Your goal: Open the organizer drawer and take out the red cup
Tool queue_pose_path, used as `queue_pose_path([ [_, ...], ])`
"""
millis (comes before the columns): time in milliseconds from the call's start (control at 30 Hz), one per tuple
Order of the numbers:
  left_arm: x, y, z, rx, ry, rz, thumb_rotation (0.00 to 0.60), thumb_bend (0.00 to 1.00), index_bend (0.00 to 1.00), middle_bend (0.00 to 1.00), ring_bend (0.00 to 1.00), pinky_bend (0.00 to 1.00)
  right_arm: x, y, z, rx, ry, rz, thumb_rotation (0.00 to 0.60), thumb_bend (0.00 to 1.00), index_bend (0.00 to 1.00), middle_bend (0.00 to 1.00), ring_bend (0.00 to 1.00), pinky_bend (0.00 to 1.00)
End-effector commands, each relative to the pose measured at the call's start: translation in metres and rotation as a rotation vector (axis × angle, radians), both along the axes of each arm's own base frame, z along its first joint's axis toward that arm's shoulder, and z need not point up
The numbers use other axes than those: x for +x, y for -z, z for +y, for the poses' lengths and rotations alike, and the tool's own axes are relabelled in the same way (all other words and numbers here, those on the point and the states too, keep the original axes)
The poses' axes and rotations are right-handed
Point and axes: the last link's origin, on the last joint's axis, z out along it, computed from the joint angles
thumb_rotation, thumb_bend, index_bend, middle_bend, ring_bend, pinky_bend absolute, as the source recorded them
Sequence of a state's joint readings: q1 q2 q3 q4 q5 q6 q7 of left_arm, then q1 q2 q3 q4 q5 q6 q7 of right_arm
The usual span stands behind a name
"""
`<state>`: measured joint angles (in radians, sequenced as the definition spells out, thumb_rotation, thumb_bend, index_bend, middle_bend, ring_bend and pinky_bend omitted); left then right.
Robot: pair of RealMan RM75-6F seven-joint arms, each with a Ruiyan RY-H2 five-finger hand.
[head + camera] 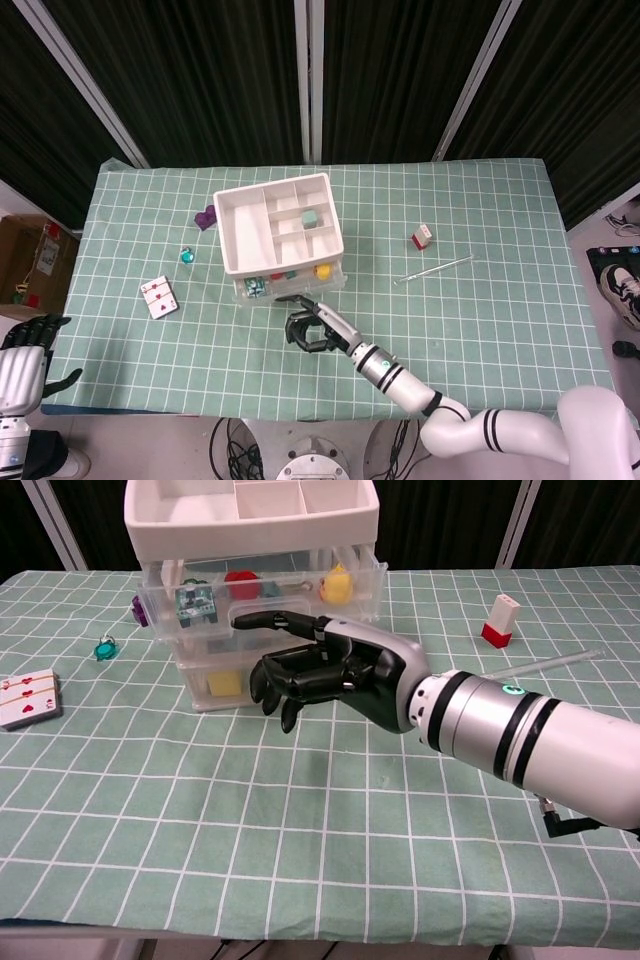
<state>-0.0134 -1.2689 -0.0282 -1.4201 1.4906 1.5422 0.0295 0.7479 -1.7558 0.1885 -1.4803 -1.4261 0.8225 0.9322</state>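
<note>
I see a table covered by a green checked cloth [480, 320]. Centre, slightly left: white organizer [278, 225] standing on it, top drawer [262, 590] pulled out toward the bottom of the frame. Left of the organizer: purple toy [206, 216] by its upper left corner, small teal object [186, 255] below that, playing cards [160, 297] lower left. Right of centre: red-and-white small box [422, 236], and a thin silver rod [433, 269] lying slanted just below it.
</note>
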Motion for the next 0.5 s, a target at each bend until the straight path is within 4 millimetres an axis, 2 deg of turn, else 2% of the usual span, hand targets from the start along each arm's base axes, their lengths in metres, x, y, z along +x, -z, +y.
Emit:
queue_pose_path([
  [33, -0.001, 0.000, 0.000, 0.000, -0.002, -0.002, 0.600, 0.04, 0.24, 0.19, 0.17, 0.19, -0.011, -0.008, 0.010, -0.039, -0.085, 0.085, 0.600, 0.51, 0.01, 0.51, 0.52, 0.58],
  [167, -0.002, 0.001, 0.000, -0.001, -0.006, -0.005, 0.600, 0.04, 0.24, 0.19, 0.17, 0.19, -0.020, -0.028, 0.024, -0.093, -0.200, 0.184, 0.600, 0.49, 0.00, 0.51, 0.52, 0.58],
  [300, 0.000, 0.001, 0.000, 0.001, 0.001, -0.007, 0.600, 0.04, 0.24, 0.19, 0.17, 0.19, -0.020, -0.060, 0.032, -0.199, -0.284, 0.242, 0.600, 0.49, 0.00, 0.51, 0.53, 0.59],
  [500, 0.001, 0.001, 0.000, 0.002, 0.005, -0.004, 0.600, 0.04, 0.24, 0.19, 0.17, 0.19, -0.015, -0.097, 0.025, -0.400, -0.317, 0.315, 0.600, 0.49, 0.00, 0.53, 0.58, 0.63],
])
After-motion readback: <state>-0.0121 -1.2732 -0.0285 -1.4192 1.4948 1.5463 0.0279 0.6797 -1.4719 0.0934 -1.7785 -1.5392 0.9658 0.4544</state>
